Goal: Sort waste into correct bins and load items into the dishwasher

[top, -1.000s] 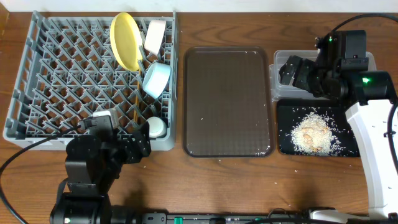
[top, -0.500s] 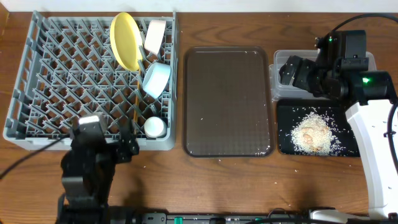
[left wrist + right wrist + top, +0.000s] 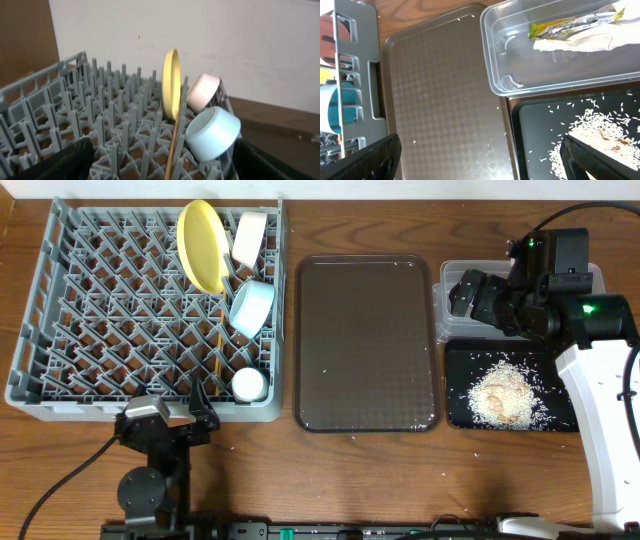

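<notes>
Rack [image 3: 100, 300] holds one plate [image 3: 202, 246], two bowls [image 3: 249, 238] [image 3: 251, 306], one cup [image 3: 249, 384]; left pincer [image 3: 165, 165], right pincer [image 3: 485, 157] gape wide.

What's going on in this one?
It looks like the end of a clear-up job. The yellow plate, white bowl, light blue bowl, small white cup and chopsticks all sit in the dish rack. The wrapper and crumpled paper lie in the clear tub, and the rice is on the black tray. The serving tray holds only a few stray grains. Neither arm is handling anything: the left claw is open by the rack's front edge, the right claw open above the tub.
</notes>
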